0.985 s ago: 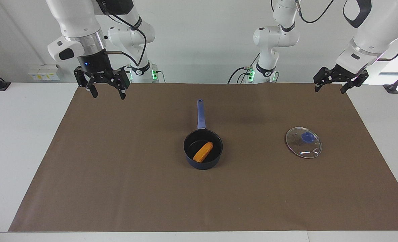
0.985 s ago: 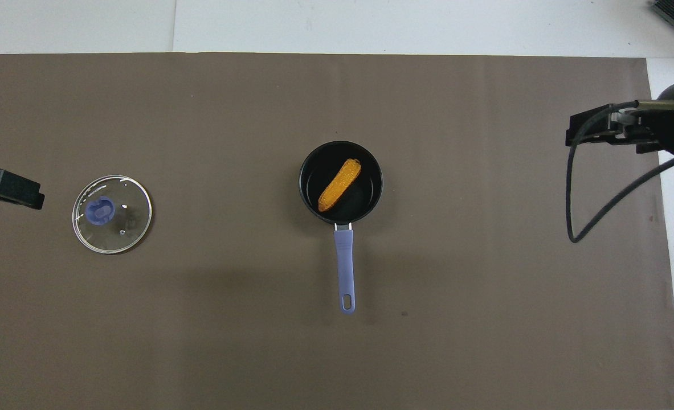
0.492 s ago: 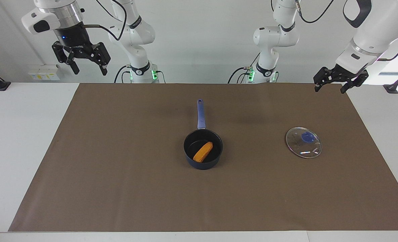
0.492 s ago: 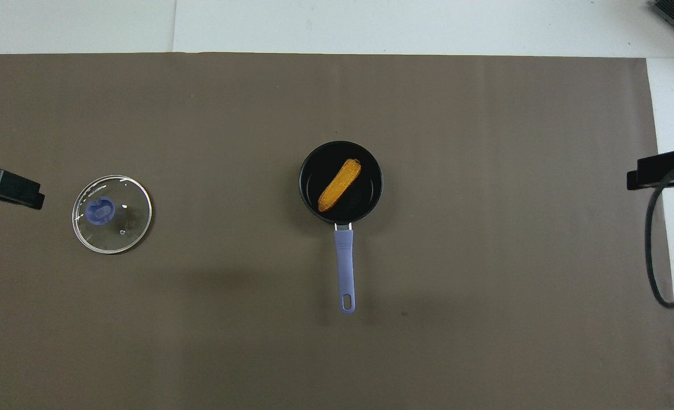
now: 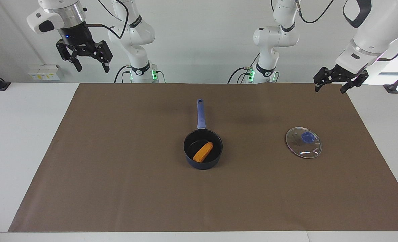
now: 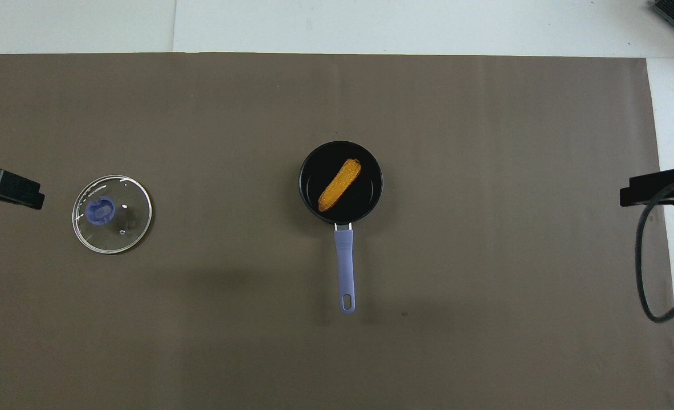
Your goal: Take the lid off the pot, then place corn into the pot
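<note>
Both grippers, right gripper [image 5: 88,65] and left gripper [image 5: 333,85], hang spread and empty, well clear; corn [image 5: 203,151] lies in the pot [image 5: 203,163], lid [image 5: 303,142] aside, so simply park them.

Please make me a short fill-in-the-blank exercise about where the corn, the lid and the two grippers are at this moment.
1. The corn lies inside the ____.
2. The lid lies flat on the brown mat, toward the ____ arm's end of the table.
3. The pot's handle points ____ the robots.
4. The left gripper and the right gripper both hold ____.

Missing words: pot; left; toward; nothing
</note>
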{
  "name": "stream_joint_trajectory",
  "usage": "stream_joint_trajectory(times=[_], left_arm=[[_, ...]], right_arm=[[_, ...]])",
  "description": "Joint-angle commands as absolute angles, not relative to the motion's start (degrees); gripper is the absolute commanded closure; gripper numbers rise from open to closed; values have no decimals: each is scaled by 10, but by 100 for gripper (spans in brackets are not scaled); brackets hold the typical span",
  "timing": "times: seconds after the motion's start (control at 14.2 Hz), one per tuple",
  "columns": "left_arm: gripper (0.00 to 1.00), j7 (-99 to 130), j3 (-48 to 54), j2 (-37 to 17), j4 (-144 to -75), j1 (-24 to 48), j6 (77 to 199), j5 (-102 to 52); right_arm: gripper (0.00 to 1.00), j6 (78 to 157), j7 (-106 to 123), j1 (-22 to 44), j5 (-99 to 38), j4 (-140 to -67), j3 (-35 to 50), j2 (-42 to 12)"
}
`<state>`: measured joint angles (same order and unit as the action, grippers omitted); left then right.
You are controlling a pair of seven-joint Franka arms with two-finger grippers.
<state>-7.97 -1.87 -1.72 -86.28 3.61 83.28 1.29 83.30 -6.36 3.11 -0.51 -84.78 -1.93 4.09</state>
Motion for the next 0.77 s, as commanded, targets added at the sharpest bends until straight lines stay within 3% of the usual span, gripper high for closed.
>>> stream_joint_trajectory(times=[0.0, 0.7], left_arm=[[0, -84, -19, -19, -854, 35, 829, 16], [0, -84, -19, -19, -854, 35, 829, 16]], right_arm=[[0, 846, -53, 20, -11, -867, -11, 56], [0, 846, -22, -3, -1, -865, -20, 58]])
